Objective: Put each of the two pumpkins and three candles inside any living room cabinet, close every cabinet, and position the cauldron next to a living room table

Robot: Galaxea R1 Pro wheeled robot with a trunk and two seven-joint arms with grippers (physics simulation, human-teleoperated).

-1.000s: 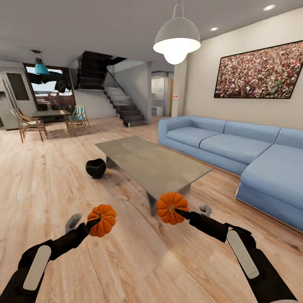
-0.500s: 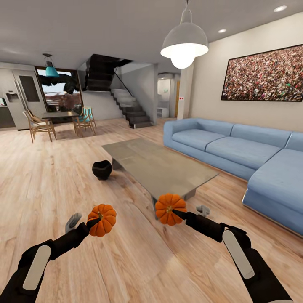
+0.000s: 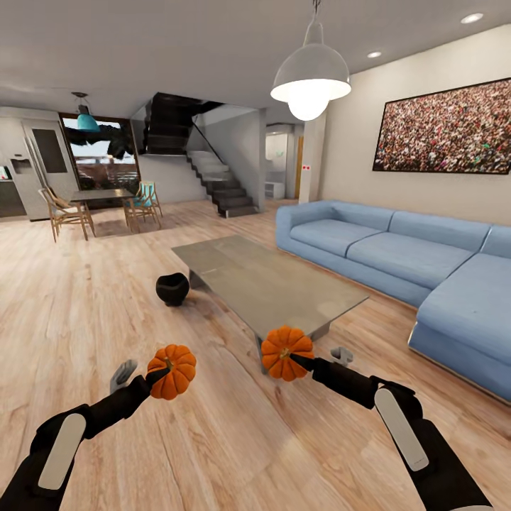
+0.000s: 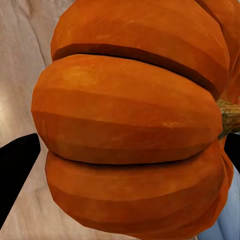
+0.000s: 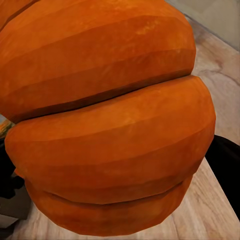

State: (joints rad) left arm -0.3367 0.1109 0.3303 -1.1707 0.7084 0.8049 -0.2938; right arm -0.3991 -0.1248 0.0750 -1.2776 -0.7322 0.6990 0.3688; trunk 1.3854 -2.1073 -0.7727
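Gripping one pumpkin (image 3: 172,370) in the left gripper (image 3: 157,375), the right gripper (image 3: 297,358) is clamping the other pumpkin (image 3: 286,351).

Table (image 3: 273,280) mid-room. Sofa (image 3: 397,255) right of table. Cauldron (image 3: 172,289) on floor just left of table. Two pumpkins, L (image 3: 172,370) & R (image 3: 287,352), in front of table. Dining set (image 3: 99,204), stairs (image 3: 213,181) far behind table.

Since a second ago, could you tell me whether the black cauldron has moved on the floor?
No. The cauldron sits just as close to the coffee table corner; the whole view shifted because the camera turned.
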